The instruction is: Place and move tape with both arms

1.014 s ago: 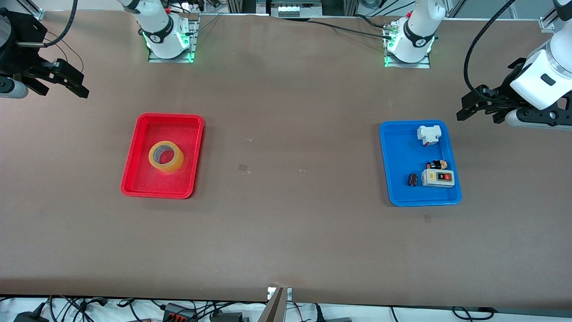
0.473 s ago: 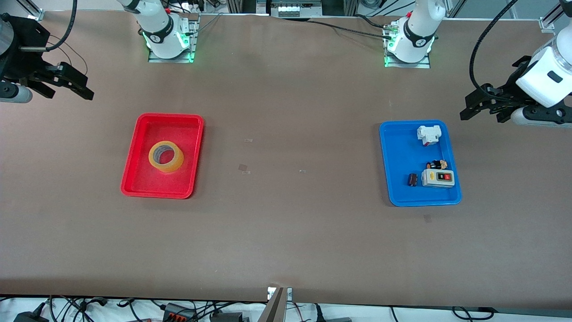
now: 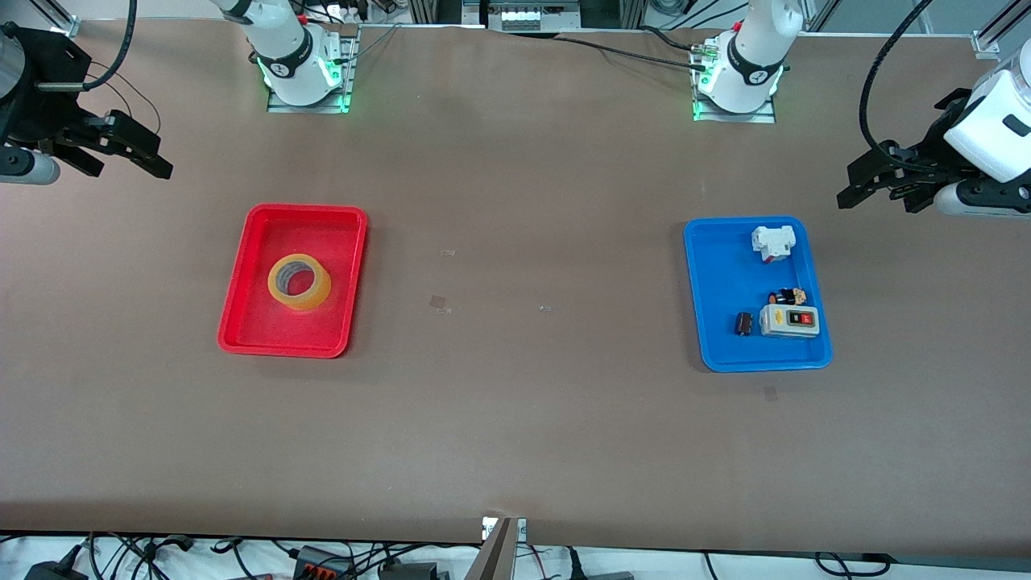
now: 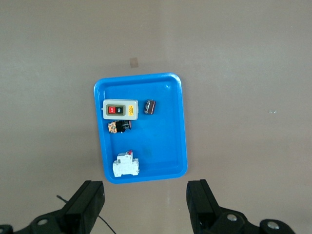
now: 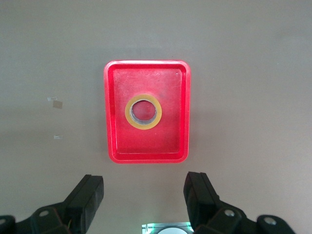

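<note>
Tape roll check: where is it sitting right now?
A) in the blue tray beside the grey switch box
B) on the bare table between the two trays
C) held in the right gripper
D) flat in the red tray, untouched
D. The tape lies flat in the red tray, and the right gripper hangs open over bare table toward the right arm's end, clear of the roll.

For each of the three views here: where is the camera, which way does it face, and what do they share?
Front view: high across the table, facing both bases; shows left gripper and right gripper, both open.
Left wrist view: looks down past its own fingers at the blue tray.
Right wrist view: looks down at the tape in the red tray.
Shared: the front view shows both trays as well.
</note>
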You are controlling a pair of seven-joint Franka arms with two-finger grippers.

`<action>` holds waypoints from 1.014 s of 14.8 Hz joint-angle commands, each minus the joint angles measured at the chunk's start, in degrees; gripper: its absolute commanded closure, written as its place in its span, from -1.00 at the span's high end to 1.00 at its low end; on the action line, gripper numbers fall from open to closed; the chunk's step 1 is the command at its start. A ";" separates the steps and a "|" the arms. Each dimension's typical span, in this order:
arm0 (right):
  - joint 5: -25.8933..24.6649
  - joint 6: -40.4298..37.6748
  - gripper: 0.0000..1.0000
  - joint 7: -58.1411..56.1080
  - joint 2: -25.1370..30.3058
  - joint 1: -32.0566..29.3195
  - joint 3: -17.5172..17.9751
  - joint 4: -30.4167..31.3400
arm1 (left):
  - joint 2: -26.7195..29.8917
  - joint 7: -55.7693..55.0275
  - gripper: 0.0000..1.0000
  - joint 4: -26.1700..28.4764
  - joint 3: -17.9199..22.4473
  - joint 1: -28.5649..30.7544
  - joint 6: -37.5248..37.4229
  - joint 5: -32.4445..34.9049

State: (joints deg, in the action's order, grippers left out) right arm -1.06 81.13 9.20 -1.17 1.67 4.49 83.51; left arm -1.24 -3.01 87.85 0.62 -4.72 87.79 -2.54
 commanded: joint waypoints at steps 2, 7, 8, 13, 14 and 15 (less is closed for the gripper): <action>0.71 -1.33 0.98 -0.49 -1.03 -0.36 0.08 -1.68 | -0.34 0.90 1.00 -0.66 0.17 0.15 -0.87 0.08; 0.71 -0.19 0.98 -0.49 -1.64 -0.36 0.08 -1.77 | -0.34 0.90 1.00 -0.49 0.08 0.06 -0.96 0.17; 0.44 -0.19 0.98 -0.41 -1.64 -0.36 0.08 -1.77 | -0.34 0.90 1.00 -0.40 -0.01 0.06 -0.96 0.17; 0.27 0.87 0.98 0.03 -2.08 -0.36 0.08 -1.77 | -0.26 0.90 1.00 -0.31 -0.18 0.15 -0.96 0.17; 0.35 1.13 0.98 0.03 -2.17 -0.36 0.00 -1.77 | -0.26 0.90 1.00 -0.31 -0.18 0.15 -0.96 0.17; 0.35 1.83 0.98 0.12 -2.43 -0.36 -0.01 -1.77 | -0.26 0.90 1.00 -0.31 -0.18 0.15 -0.96 0.17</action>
State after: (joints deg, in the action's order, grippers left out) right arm -1.06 82.43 9.19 -2.63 1.65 4.47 83.20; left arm -1.42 -3.01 88.00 0.57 -4.74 87.49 -2.54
